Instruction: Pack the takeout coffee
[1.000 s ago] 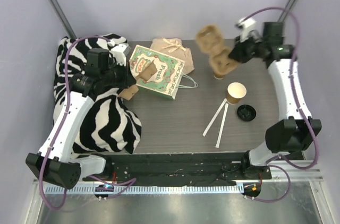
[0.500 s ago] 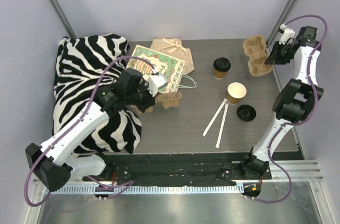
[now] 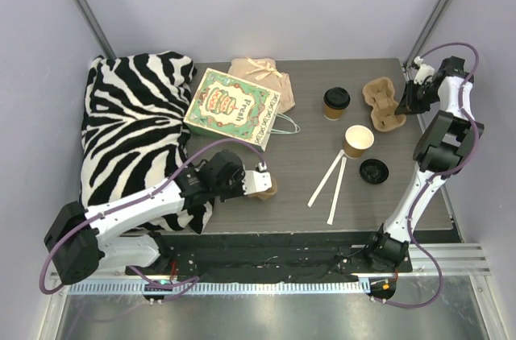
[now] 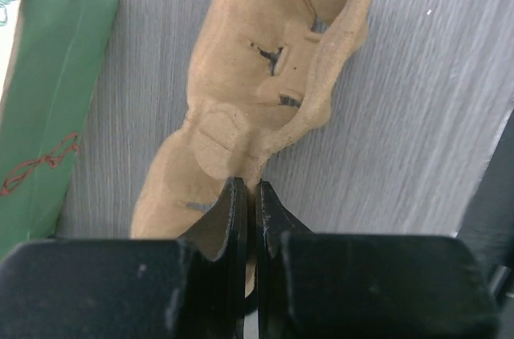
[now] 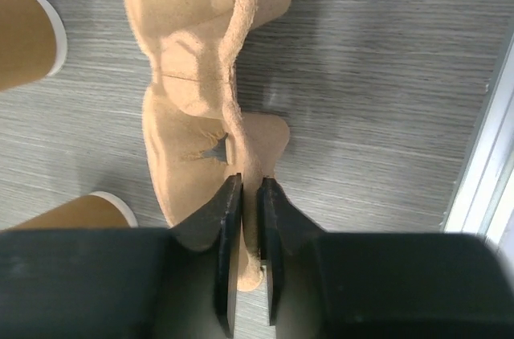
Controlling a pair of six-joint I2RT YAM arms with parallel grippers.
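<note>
The takeout coffee point(image 3: 336, 103), a brown cup with a black lid, stands upright at the back right of the table. My right gripper point(image 3: 405, 106) is shut on the rim of a pulp cup carrier point(image 3: 383, 103) just right of the coffee. In the right wrist view the gripper point(image 5: 243, 194) pinches the carrier's point(image 5: 193, 90) edge low over the table. My left gripper point(image 3: 260, 182) is shut on a second pulp carrier point(image 3: 269, 189) near the front edge. In the left wrist view the gripper point(image 4: 245, 194) grips that carrier point(image 4: 265, 90).
An open brown cup point(image 3: 358, 140), a loose black lid point(image 3: 374, 170) and two white sticks point(image 3: 330, 180) lie mid-right. A green printed paper bag point(image 3: 230, 109) lies flat, a brown bag point(image 3: 262, 76) behind it and a zebra cloth point(image 3: 137, 130) at left. Two brown cups point(image 5: 24, 34) show at the left edge of the right wrist view.
My left arm has carried its carrier from beside the green bag toward the table's front edge. My right arm has brought its carrier down and to the right, beside the lidded cup.
</note>
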